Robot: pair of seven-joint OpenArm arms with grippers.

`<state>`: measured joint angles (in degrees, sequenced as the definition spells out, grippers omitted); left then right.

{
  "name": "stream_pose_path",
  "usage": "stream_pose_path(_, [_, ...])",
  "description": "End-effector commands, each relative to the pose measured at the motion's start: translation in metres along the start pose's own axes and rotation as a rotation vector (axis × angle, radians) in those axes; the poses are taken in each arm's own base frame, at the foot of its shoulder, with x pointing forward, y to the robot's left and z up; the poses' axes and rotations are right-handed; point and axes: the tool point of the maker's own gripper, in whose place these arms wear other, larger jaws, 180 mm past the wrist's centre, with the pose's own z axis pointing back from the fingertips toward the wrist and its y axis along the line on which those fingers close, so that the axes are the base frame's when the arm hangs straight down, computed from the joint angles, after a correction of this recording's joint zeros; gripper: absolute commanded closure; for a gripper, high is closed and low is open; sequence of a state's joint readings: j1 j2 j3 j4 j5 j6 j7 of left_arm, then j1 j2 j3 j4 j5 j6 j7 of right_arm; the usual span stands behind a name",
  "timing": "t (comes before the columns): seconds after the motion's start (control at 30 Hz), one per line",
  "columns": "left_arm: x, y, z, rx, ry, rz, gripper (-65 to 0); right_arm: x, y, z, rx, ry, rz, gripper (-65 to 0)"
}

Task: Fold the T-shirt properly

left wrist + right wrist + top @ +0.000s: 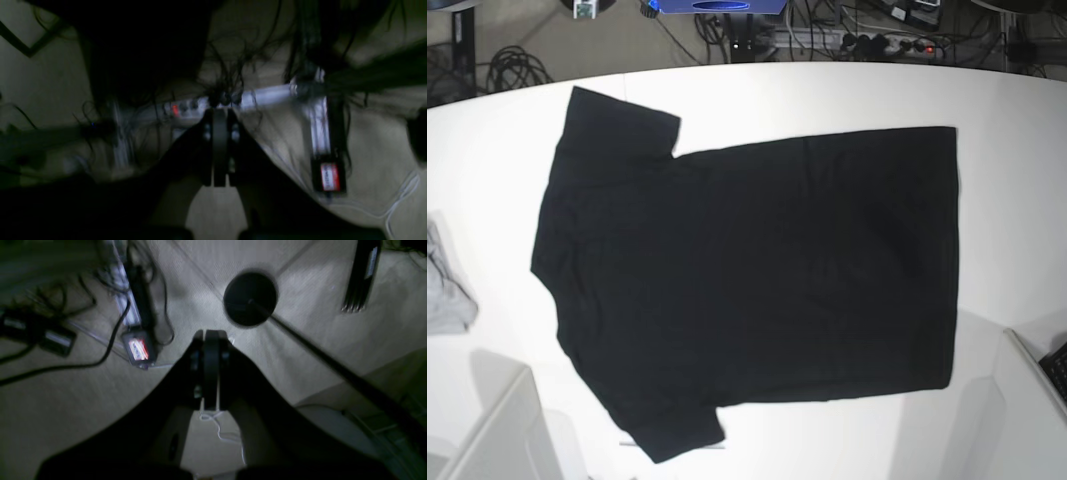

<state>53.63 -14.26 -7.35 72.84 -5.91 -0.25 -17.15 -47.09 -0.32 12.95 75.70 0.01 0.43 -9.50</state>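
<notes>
Black cotton covers most of the white table (827,95): the T-shirt (747,280) lies spread flat in the base view, plain side up with no print showing, sleeves and shoulder end toward that view's left, straight hem toward its right; one sleeve points to the far edge, the other to the near edge. A small grey cloth (447,290) sits at the table's left edge, well apart from the shirt's shoulder. Neither arm shows in the base view; both wrist cameras look down past the table onto a pale floor strewn with cables and a power strip (186,108). The left pincer (218,150) is clenched, its jaws pressed together with nothing between them; the right pincer (210,373) is likewise clenched and empty, and the round black base of a stand (250,299) lies on the floor beyond it.

By my reading no fold has been made yet; the garment is laid out and the arms are in motion off to the sides, so the step in hand is the approach. The next move calls for both pincers to come over the table, release, and take hold of two matching points along one long edge, probably a sleeve and the hem corner on the same side; that edge could then be carried across evenly without dragging the rest.
</notes>
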Motion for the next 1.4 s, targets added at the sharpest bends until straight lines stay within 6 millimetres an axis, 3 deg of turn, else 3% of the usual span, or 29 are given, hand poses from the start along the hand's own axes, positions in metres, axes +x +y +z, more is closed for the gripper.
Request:
stream_pose_path(0.0, [0.012, 0.012, 0.009, 0.031, -0.039, -0.005, 0.0, 0.009, -0.016, 0.008, -0.037, -0.041, -0.006, 0.0])
stream_pose_path(0.07, [0.036, 0.017, 0.017, 0.066, -0.100, 0.017, 0.0, 0.029, -0.025, 0.017, -0.062, -0.097, -0.022, 0.0])
stream_pose_path(0.33, [0.091, 0.034, 0.034, 0.112, -0.237, 0.010, 0.0, 0.111, -0.060, 0.065, -0.168, -0.271, -0.111, 0.0])
stream_pose_path(0.5, [0.129, 0.043, 0.040, 0.134, -0.326, 0.103, 0.0, 0.178, -0.059, 0.106, -0.173, -0.447, -0.121, 0.0])
stream_pose_path(0.63, [0.152, 0.060, 0.043, 0.156, -0.326, 0.290, -1.8, 0.210, -0.049, 0.110, -0.112, -0.503, -0.197, 0.0])
stream_pose_path(0.7, [0.160, 0.068, 0.045, 0.167, -0.327, 0.311, -11.4, 0.219, -0.036, 0.108, -0.031, -0.504, -0.210, -2.1])
stream_pose_path(0.73, [0.164, 0.074, 0.046, 0.181, -0.338, 0.303, -14.5, 0.224, -0.025, 0.107, 0.032, -0.502, -0.208, -8.7])
stream_pose_path(0.8, [0.172, 0.081, 0.046, 0.195, -0.371, 0.303, -16.6, 0.234, -0.008, 0.109, 0.136, -0.515, -0.195, -20.4])
stream_pose_path(0.9, [0.188, 0.089, 0.041, 0.165, -0.424, 0.301, -17.4, 0.251, -0.004, 0.114, 0.237, -0.545, -0.194, -35.6])
stream_pose_path(1.0, [0.200, 0.092, 0.039, 0.112, -0.472, 0.292, -17.8, 0.263, -0.008, 0.117, 0.301, -0.532, -0.205, -36.6])
stream_pose_path(1.17, [0.199, 0.095, 0.029, 0.099, -0.471, 0.312, -18.9, 0.269, -0.046, 0.110, 0.270, -0.459, -0.321, -36.6])
stream_pose_path(1.37, [0.196, 0.090, 0.011, 0.043, -0.391, 0.476, -32.9, 0.277, -0.053, 0.101, 0.279, -0.420, -0.367, -36.8])
